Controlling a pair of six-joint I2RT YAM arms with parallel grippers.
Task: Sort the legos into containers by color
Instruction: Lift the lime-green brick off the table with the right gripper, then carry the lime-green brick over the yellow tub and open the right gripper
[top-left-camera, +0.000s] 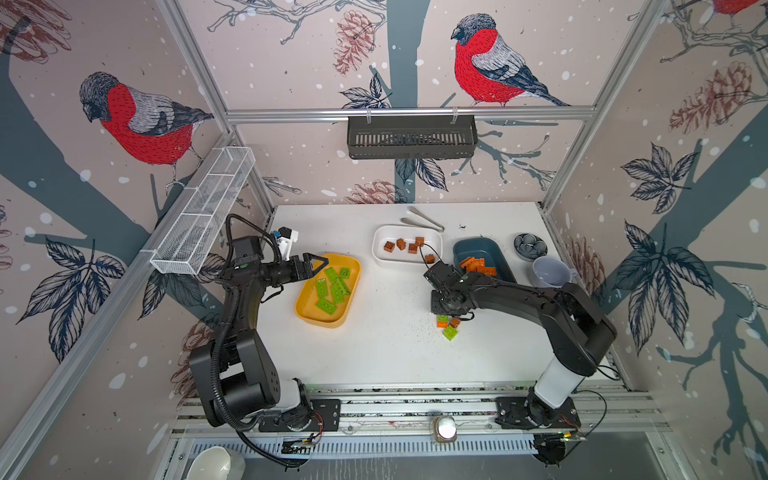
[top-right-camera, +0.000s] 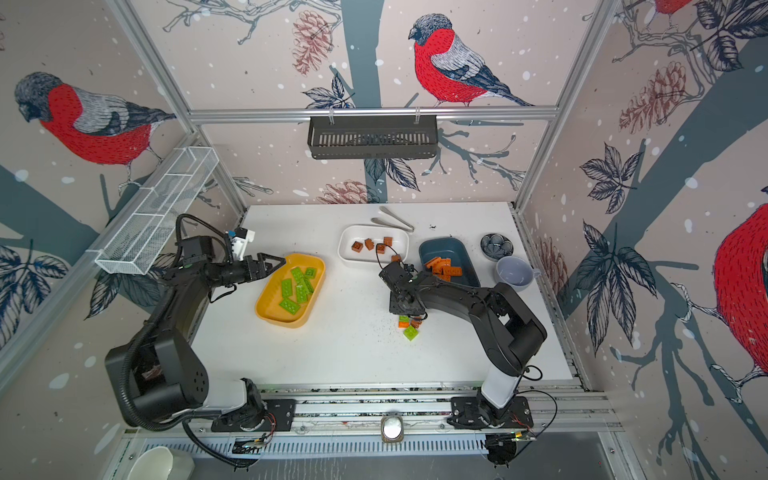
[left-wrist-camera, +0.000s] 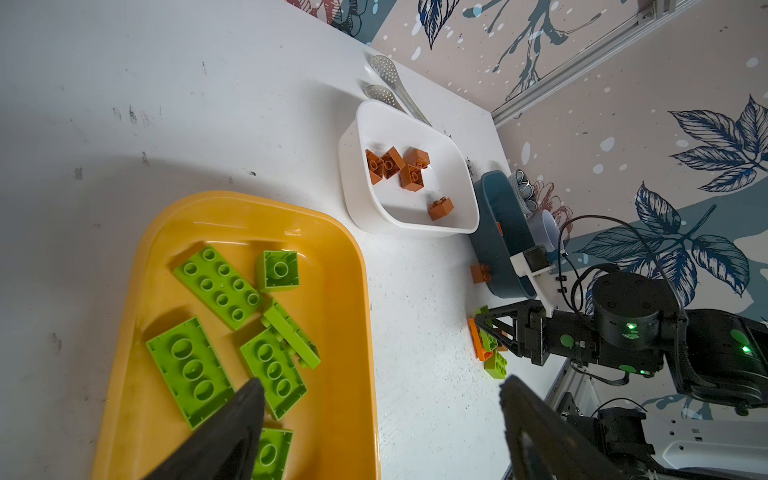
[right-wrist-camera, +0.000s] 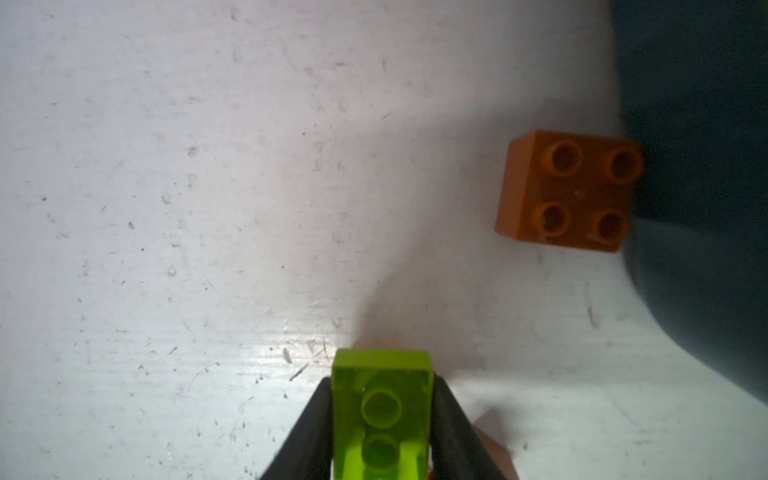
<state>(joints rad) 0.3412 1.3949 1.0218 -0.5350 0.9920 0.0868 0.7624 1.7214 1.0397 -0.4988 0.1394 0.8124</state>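
My right gripper (top-left-camera: 445, 312) points down at the mid-right of the table, its jaws pressed on both sides of a lime green lego (right-wrist-camera: 382, 411). An orange plate (top-left-camera: 441, 323), a brown cube (top-left-camera: 455, 322) and another green brick (top-left-camera: 450, 332) lie right beside it. A further brown cube (right-wrist-camera: 569, 191) sits against the teal tub (top-left-camera: 478, 249), which holds orange legos (top-left-camera: 478, 266). The white tub (top-left-camera: 405, 259) holds several brown cubes (top-left-camera: 401, 244). Over the far-left corner of the yellow tub (top-left-camera: 305, 307), with its several green plates (top-left-camera: 332, 291), hangs my left gripper (top-left-camera: 321, 266), open and empty.
A grey mug (top-left-camera: 550, 272) and a dark flower-patterned dish (top-left-camera: 530, 245) stand at the right edge beside the teal tub. Metal tongs (top-left-camera: 424, 220) lie behind the white tub. A black basket (top-left-camera: 411, 137) hangs on the back wall and a white mesh rack (top-left-camera: 203, 216) on the left.
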